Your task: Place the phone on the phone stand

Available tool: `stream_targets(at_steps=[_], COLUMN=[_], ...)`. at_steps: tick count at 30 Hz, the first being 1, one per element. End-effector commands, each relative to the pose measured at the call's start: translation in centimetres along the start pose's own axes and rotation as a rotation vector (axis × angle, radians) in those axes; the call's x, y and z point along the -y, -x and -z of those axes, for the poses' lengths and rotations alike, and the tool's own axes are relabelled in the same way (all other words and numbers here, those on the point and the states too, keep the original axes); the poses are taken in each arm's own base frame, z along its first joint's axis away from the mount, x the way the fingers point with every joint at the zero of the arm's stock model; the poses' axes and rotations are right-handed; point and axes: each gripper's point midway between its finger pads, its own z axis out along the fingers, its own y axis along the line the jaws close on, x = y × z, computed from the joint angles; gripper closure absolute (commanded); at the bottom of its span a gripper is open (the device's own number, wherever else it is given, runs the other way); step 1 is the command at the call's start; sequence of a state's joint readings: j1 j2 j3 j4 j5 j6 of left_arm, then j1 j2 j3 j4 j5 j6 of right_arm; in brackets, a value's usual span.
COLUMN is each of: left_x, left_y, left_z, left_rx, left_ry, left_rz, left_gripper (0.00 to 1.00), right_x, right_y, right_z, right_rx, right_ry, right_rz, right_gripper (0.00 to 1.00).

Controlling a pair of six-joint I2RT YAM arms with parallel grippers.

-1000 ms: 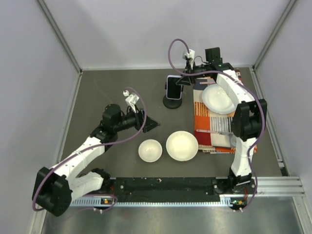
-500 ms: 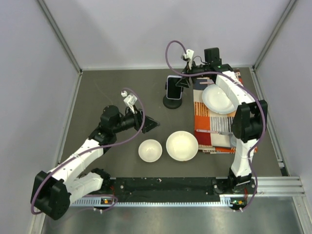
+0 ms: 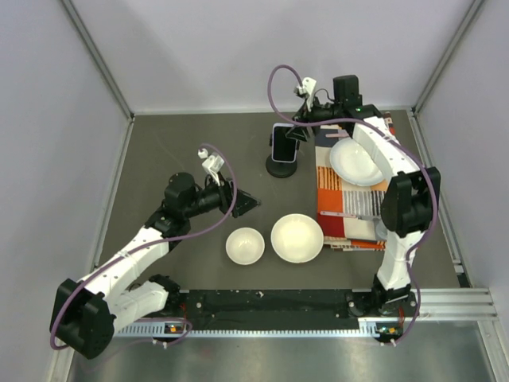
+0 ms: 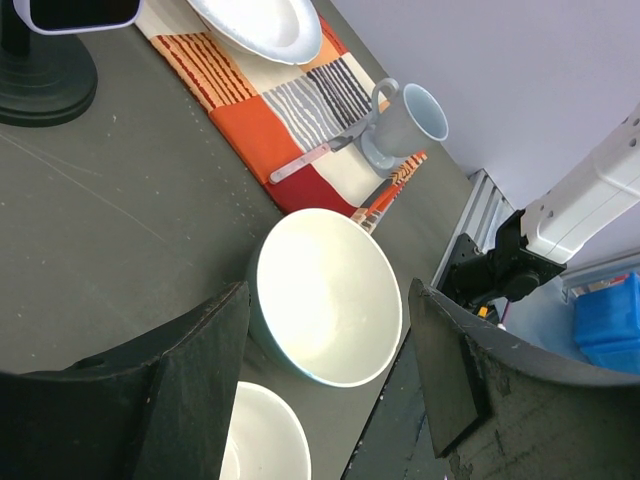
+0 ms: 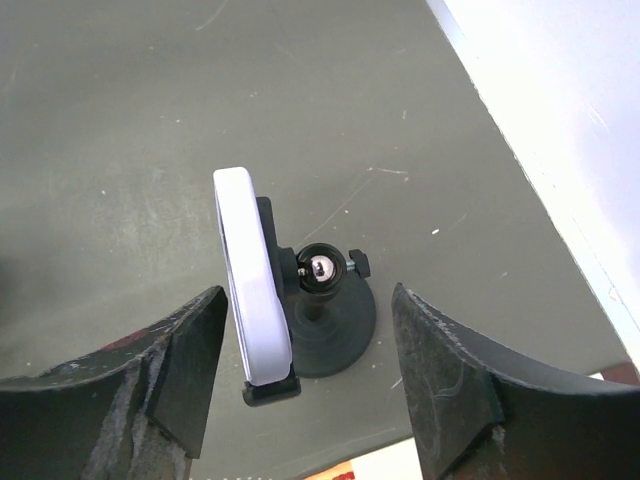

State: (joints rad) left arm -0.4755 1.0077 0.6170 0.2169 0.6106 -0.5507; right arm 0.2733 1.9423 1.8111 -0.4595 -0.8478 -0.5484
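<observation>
The phone point(image 3: 282, 143) stands upright in the cradle of the black phone stand point(image 3: 281, 168), at the back of the table's middle. In the right wrist view its pale edge point(image 5: 255, 310) rests in the clamp above the round base point(image 5: 335, 330). My right gripper point(image 3: 296, 132) hovers just above and behind it, open, with its fingers on either side of phone and stand point(image 5: 305, 295) and touching neither. My left gripper point(image 3: 253, 203) is open and empty above the table, behind the bowls. Its wrist view catches the phone's lower edge point(image 4: 75, 12) and the stand base point(image 4: 45, 85).
Two white bowls point(image 3: 245, 245) point(image 3: 297, 237) sit at front centre. A striped orange cloth point(image 3: 342, 207) on the right carries a white plate point(image 3: 356, 161), a mug point(image 4: 400, 120) and a knife point(image 4: 310, 158). Grey walls close in the table.
My right gripper has opened and let go of the phone, which stays in the stand. The left arm has barely shifted.
</observation>
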Motion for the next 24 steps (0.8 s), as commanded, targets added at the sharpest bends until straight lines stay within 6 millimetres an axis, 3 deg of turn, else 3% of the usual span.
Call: stream_targets(at_steps=[1,4,5,12,15,24], left_x=[0.5,0.6,0.6,0.9,1.0,1.0], left_y=[0.5,0.4,0.4,0.4,0.4,0.2], left_z=[-0.1,-0.1,-0.1,0.1,0.2,0.3], left_rx=[0.030,0.028,0.029,0.032,0.036,0.034], left_ry=[-0.018,-0.023,-0.021,-0.021,-0.018,-0.017], left_rz=[-0.023,-0.022,-0.023,-0.026,-0.030,-0.030], left_gripper=[0.30,0.30,0.30,0.30,0.30,0.30], right_x=[-0.2,-0.3,-0.9,-3.0,-3.5,-0.9], right_y=[5.0,6.6,8.1,11.2,12.2,14.1], right_z=[1.9,3.4,4.8,10.5,13.2,21.8], right_rx=[0.019,0.010,0.033,0.070,0.086,0.137], right_ry=[-0.123,-0.205,-0.229,-0.380,-0.475,-0.930], right_rz=[0.061,0.047,0.047,0.066,0.075,-0.093], right_gripper=[0.32,0.29,0.28,0.22,0.15,0.01])
